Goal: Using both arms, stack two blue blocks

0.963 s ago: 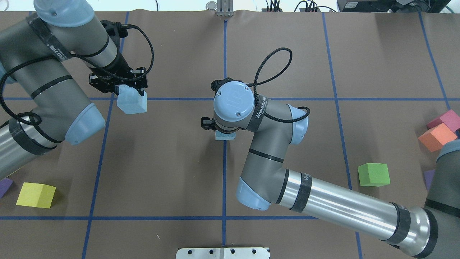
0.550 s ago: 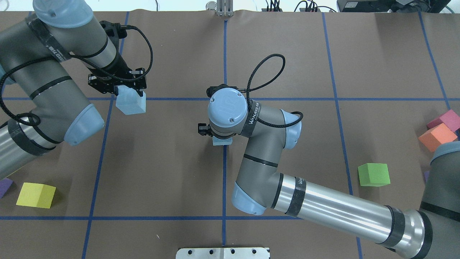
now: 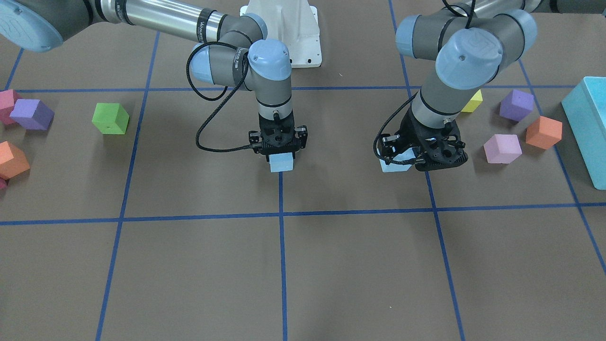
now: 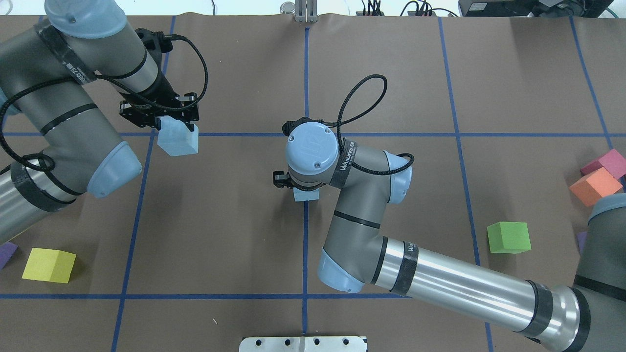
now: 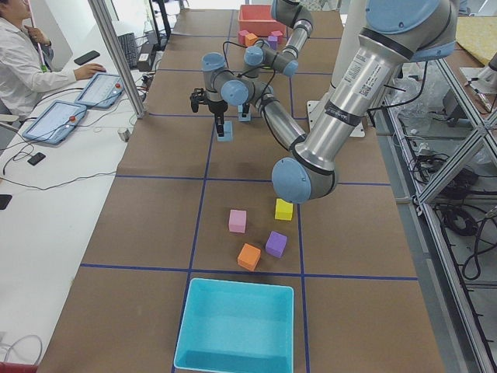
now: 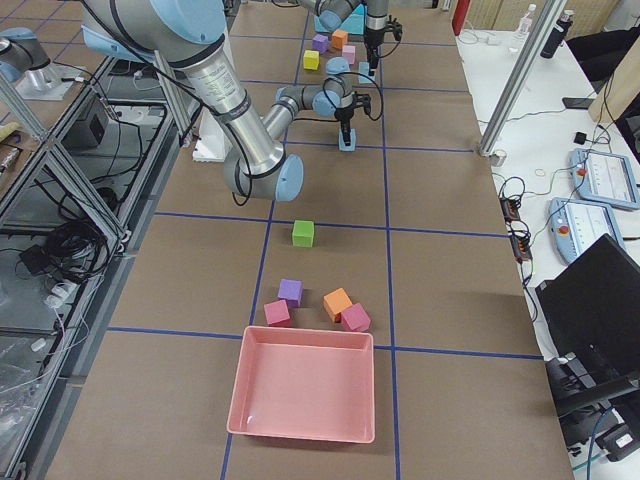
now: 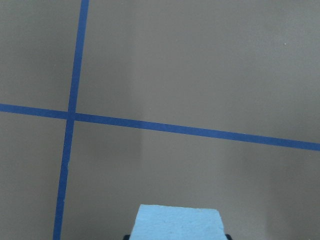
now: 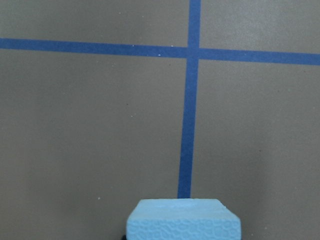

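My left gripper is shut on a pale blue block and holds it tilted above the table at the left grid crossing. It shows at the right of the front view with its block. My right gripper is opening around the second blue block at the table's centre line, at or just above the surface. In the overhead view only an edge of that block shows under the wrist. Each wrist view shows its own block at the bottom edge: left, right.
A green cube, an orange cube and a magenta cube lie on the right. A yellow cube lies front left. Pink, orange and purple cubes sit near the turquoise bin.
My right gripper with its blue block has shifted a little towards the robot's side of the table. My left gripper has barely moved and still holds its block.
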`<state>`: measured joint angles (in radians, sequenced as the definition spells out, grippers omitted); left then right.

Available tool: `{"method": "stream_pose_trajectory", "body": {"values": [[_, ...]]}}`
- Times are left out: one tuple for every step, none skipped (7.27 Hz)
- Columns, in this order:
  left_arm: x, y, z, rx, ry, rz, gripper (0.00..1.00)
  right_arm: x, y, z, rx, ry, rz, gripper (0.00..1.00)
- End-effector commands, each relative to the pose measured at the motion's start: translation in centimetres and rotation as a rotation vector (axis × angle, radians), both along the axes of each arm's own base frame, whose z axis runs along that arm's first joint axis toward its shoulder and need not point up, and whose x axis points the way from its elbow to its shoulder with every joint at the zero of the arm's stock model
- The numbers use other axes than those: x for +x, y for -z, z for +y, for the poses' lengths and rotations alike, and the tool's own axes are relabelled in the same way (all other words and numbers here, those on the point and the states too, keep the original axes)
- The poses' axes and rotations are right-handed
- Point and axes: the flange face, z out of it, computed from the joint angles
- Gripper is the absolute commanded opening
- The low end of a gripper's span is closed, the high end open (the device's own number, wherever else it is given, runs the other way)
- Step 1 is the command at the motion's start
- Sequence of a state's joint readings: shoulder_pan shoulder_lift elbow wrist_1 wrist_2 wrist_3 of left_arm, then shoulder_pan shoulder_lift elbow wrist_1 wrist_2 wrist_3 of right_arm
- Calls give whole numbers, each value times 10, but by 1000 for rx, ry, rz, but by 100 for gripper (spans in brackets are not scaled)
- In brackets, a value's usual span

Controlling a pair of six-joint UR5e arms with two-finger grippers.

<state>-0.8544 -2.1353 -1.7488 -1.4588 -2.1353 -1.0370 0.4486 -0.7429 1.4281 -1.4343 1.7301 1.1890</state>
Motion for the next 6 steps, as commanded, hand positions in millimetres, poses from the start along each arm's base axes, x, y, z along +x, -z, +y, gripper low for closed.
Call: {"method": "stream_pose_trajectory", "body": {"values": [[1,0,1,-3,2,0,61,8,10,-4,6,-1,-21,100],[2,5,1,-3,4,4,61,25,13,-13,-8,-2,-43,100],[3,9,1,-5,7,9,61,61,22,-25,-8,-10,-93,100],[11,20,1,-44,45,22,61,104,23,-41,-5,17,-134,100],[28,37,1,-46,39,31,61,139,3,-62,-4,29,-133,100],[54,55,2,-82,51,38,61,168,-16,-78,26,36,-114,100]]}}
